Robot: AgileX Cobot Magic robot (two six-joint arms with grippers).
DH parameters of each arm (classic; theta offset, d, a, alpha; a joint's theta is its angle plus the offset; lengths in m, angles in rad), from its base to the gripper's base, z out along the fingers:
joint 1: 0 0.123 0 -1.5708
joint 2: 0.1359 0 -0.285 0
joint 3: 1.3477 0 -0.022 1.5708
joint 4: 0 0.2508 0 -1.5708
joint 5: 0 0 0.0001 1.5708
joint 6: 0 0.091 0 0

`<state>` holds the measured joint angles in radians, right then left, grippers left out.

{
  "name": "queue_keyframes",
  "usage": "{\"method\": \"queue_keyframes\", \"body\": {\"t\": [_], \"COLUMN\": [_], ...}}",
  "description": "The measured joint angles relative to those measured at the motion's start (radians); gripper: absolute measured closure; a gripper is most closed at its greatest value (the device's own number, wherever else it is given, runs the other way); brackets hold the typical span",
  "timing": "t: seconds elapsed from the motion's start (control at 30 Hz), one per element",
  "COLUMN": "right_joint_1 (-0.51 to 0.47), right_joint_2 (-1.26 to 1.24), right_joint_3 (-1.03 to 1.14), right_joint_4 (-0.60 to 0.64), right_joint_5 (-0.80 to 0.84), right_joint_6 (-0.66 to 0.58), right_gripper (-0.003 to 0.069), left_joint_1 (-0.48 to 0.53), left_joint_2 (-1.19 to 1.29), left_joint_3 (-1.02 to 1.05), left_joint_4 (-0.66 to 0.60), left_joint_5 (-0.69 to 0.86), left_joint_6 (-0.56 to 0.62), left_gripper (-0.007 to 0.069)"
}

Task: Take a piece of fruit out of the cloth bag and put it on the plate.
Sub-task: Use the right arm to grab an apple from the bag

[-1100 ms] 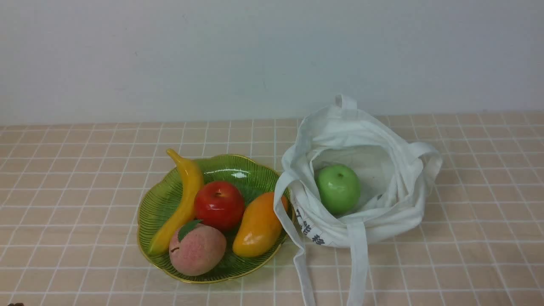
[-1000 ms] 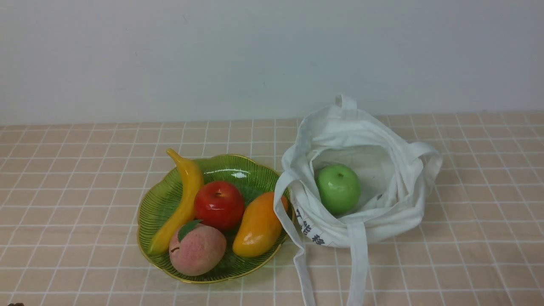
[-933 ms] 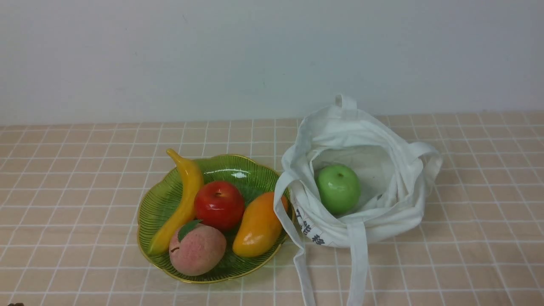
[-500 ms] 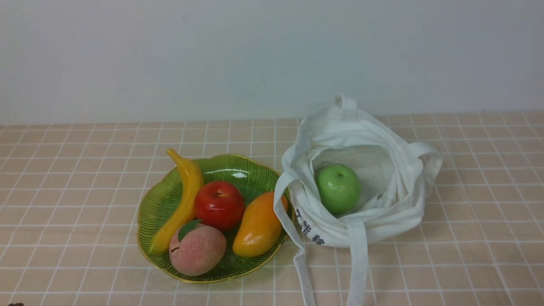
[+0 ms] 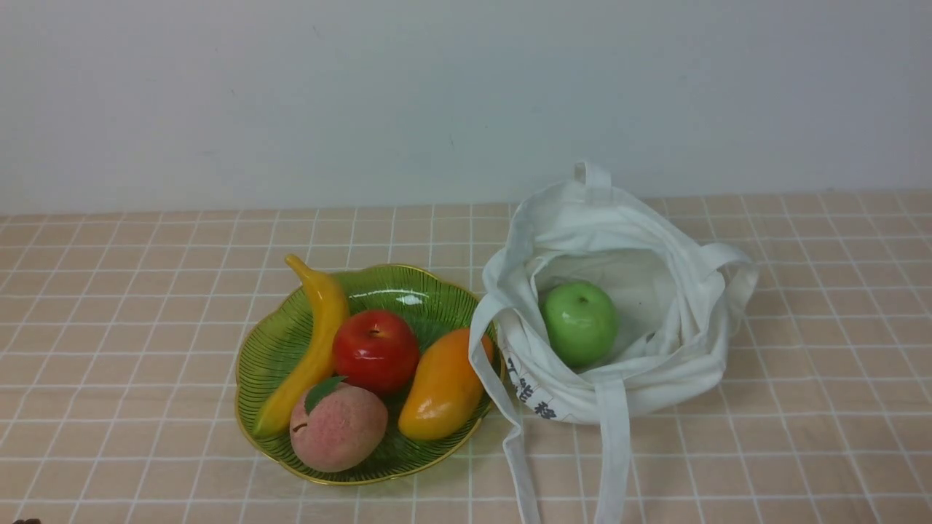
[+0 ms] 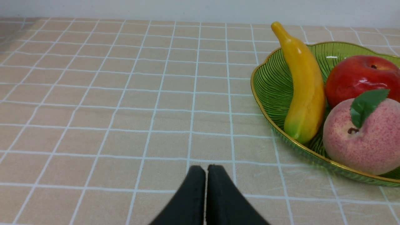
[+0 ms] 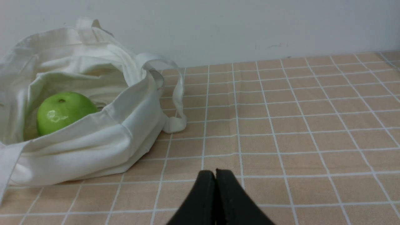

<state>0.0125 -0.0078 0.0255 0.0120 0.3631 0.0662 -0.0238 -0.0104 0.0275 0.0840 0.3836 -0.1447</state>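
Note:
A glossy green apple (image 5: 579,324) lies inside the open white cloth bag (image 5: 677,364); both also show in the right wrist view, the apple (image 7: 64,111) and the bag (image 7: 93,140). The green gold-rimmed plate (image 5: 393,284) stands just left of the bag, and shows in the left wrist view (image 6: 272,84). My left gripper (image 6: 205,170) is shut and empty, low over the cloth, well short of the plate. My right gripper (image 7: 215,174) is shut and empty, low over the cloth beside the bag. Neither gripper shows in the front view.
The plate holds a yellow banana (image 5: 309,342), a red apple (image 5: 376,351), a pink peach (image 5: 338,428) and an orange mango (image 5: 443,386). The bag's straps (image 5: 611,451) trail toward the front edge. A white wall stands behind the checked tablecloth.

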Motion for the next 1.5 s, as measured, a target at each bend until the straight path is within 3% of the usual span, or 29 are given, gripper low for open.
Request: {"method": "queue_keyframes", "body": {"t": [0.47, 0.77, 0.9, 1.03, 1.27, 1.33, 1.5], "right_joint_1": [0.0, 0.0, 0.0, 0.0, 0.0, 0.0, 0.0], "right_joint_2": [0.0, 0.0, 0.0, 0.0, 0.092, 0.16, 0.489], "right_joint_3": [0.0, 0.004, 0.004, -0.012, -0.376, -0.454, -0.629], "right_joint_4": [0.019, 0.54, 0.622, 0.624, 0.454, 0.413, 0.292], "right_joint_5": [-0.007, -0.134, -0.166, -0.178, -0.157, -0.108, 0.211], "right_joint_6": [0.009, 0.211, 0.211, 0.196, -0.044, -0.073, -0.097], "right_gripper": [0.0674, 0.0674, 0.0674, 0.0674, 0.0674, 0.0674, 0.0674], "left_joint_1": [0.0, 0.0, 0.0, 0.0, 0.0, 0.0, 0.0], "left_joint_2": [0.0, 0.0, 0.0, 0.0, 0.0, 0.0, 0.0], "left_joint_3": [0.0, 0.0, 0.0, 0.0, 0.0, 0.0, 0.0], "left_joint_4": [0.0, 0.0, 0.0, 0.0, 0.0, 0.0, 0.0], "left_joint_5": [0.0, 0.0, 0.0, 0.0, 0.0, 0.0, 0.0], "left_joint_6": [0.0, 0.0, 0.0, 0.0, 0.0, 0.0, 0.0], "left_gripper": [0.0632, 0.0632, 0.0632, 0.0632, 0.0632, 0.0632, 0.0632]}}
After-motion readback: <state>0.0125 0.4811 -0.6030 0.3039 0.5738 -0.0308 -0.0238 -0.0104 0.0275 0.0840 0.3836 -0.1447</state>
